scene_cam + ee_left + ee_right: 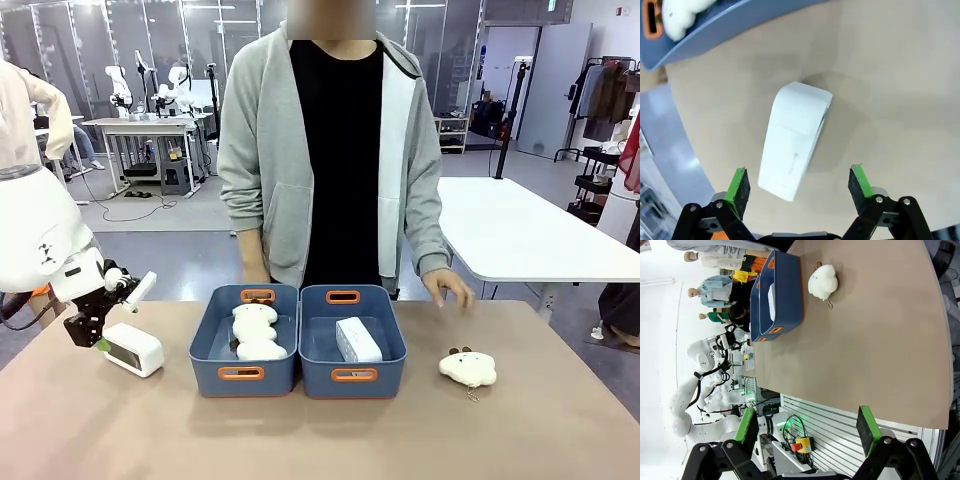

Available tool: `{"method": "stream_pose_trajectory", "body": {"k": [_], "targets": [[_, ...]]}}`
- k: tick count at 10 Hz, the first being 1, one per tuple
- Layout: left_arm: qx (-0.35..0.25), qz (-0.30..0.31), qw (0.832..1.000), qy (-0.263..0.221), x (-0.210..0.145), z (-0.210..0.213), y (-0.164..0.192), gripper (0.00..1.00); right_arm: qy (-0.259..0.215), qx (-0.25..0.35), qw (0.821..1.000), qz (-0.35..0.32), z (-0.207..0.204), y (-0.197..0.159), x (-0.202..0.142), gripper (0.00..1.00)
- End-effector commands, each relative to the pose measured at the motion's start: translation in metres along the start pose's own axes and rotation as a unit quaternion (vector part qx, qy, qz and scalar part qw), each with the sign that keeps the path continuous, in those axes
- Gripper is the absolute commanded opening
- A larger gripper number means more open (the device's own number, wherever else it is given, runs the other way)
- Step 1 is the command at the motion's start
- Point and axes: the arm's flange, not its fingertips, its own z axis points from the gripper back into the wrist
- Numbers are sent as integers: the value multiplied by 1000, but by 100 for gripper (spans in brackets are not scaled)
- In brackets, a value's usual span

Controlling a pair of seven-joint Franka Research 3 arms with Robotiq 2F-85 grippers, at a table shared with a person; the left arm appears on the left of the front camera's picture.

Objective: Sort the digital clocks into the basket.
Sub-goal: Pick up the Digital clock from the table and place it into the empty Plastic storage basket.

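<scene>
hovering over a digital clock [795,140], the left fingers [738,186] stand apart, as do the right fingers [866,430].

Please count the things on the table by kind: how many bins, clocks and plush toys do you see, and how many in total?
Blue bins: 2
Digital clocks: 2, one outside, one in the right bin
Plush toys: 3, one outside, what looks like two in the left bin
Total: 7
</scene>
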Motion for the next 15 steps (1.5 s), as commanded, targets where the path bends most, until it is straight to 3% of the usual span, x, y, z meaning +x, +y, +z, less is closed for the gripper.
{"method": "stream_pose_trajectory", "body": {"k": [1, 3, 5, 6, 7, 8, 9, 10, 13, 14, 15], "targets": [[-1, -18, 1000, -19, -12, -14, 21, 100, 0, 6, 1000, 1, 1, 0, -2, 100], [-42, -28, 998, -33, -12, -29, 32, 100, 0, 6, 1000, 1, 1, 0, -2, 100], [-120, -57, 991, -32, -14, -44, 42, 100, 0, 6, 1000, 1, 1, 0, -2, 100], [-132, -51, 990, -14, -15, -50, 47, 100, 0, 6, 1000, 1, 1, 0, -2, 100], [-121, -48, 991, -25, -17, -59, 54, 86, 0, 6, 1000, 1, 1, 0, -2, 100], [-119, -57, 991, -36, -19, -65, 54, 40, 0, 6, 1000, 1, 1, 0, -2, 100], [-126, -46, 990, -39, -22, -70, 52, 26, 0, 6, 1000, 1, 1, 0, -2, 100], [-121, -42, 991, -34, -25, -78, 51, 0, 0, 6, 1000, 1, 1, 0, -2, 100], [-106, -9, 994, -17, -27, -71, 44, 3, 0, 6, 1000, 1, 1, 0, -2, 100], [-75, 31, 996, -24, -27, -47, 35, 14, 0, 6, 1000, 1, 1, 0, -2, 100], [-52, 64, 994, -66, -38, -16, 22, 14, 0, 6, 1000, 1, 1, 0, -2, 100]]}}
